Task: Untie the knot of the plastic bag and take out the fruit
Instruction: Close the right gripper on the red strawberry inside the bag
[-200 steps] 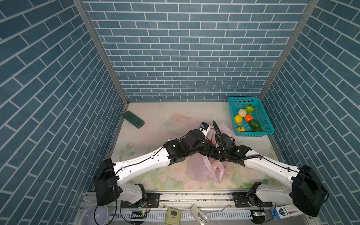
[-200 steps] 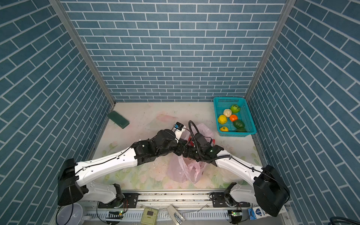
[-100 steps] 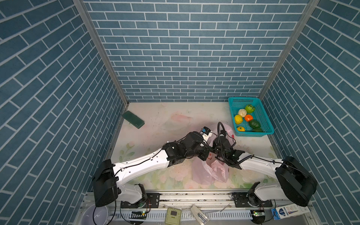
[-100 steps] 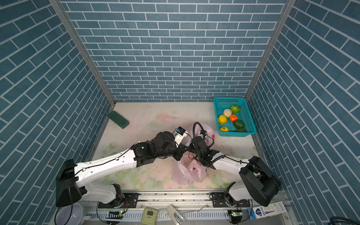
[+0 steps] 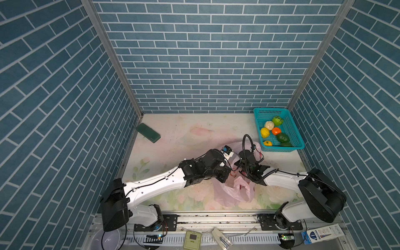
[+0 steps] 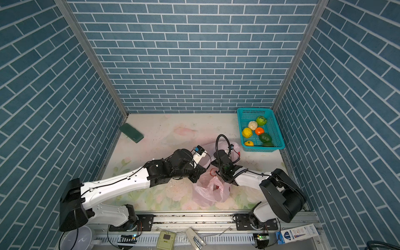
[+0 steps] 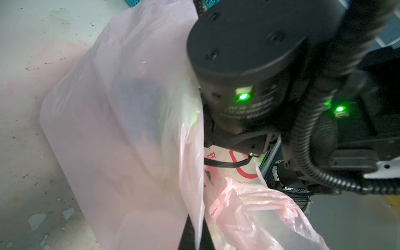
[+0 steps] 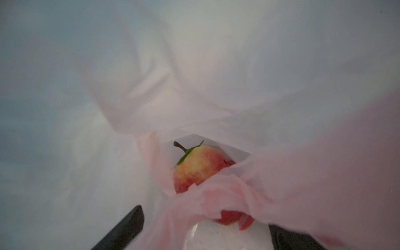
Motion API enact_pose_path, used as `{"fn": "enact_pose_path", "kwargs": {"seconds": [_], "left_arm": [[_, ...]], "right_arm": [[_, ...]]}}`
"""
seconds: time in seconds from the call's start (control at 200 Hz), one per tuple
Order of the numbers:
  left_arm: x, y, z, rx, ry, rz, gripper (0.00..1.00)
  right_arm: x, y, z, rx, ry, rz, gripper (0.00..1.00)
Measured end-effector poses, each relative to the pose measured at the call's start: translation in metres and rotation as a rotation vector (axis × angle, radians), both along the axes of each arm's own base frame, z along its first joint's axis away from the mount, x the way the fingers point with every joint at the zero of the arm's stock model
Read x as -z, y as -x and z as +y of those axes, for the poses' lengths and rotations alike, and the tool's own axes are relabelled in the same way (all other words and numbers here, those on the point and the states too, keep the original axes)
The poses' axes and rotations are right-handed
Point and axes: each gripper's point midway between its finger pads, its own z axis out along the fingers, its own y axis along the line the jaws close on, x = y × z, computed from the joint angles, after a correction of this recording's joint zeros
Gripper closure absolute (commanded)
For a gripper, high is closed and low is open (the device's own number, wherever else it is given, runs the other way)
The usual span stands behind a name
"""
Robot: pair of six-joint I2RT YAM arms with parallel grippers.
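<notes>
Sitting inside the plastic bag, the right hand gapes wide; the fruit lies straight ahead, just beyond it; the left hand stays out, clamped on plastic.

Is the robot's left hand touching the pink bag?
Touching. The left wrist view shows the jaws of the left gripper shut on a fold of the pink plastic bag, with the film running straight in between them.

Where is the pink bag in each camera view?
In a top view: bag low centre.
In a top view: bag low centre again.
Left wrist: bag beside right arm.
Right wrist: bag fills the picture, around a red fruit.
Landmark: teal basket, absent from right wrist.
</notes>
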Motion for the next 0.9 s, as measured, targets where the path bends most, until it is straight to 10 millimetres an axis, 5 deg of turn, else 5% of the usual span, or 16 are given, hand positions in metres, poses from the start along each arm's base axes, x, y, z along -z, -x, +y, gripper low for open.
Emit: {"fn": "enact_pose_path", "kwargs": {"seconds": [0.255, 0.485, 0.615, 0.9], "left_arm": [[-0.012, -0.004, -0.012, 0.015, 0.043, -0.019, 1.00], [0.006, 0.003, -0.005, 0.022, 0.028, 0.021, 1.00], [0.019, 0.010, 0.010, 0.011, 0.004, 0.044, 1.00], [0.016, 0.008, 0.034, -0.052, -0.025, 0.009, 1.00]], "right_arm": [[-0.005, -0.024, 0.013, 0.020, 0.021, -0.003, 0.02], [0.014, -0.042, 0.023, 0.040, 0.085, 0.046, 0.02], [0.033, -0.048, 0.022, 0.058, 0.144, 0.087, 0.14], [0.033, -0.045, 0.021, 0.055, 0.130, 0.082, 0.42]]}}
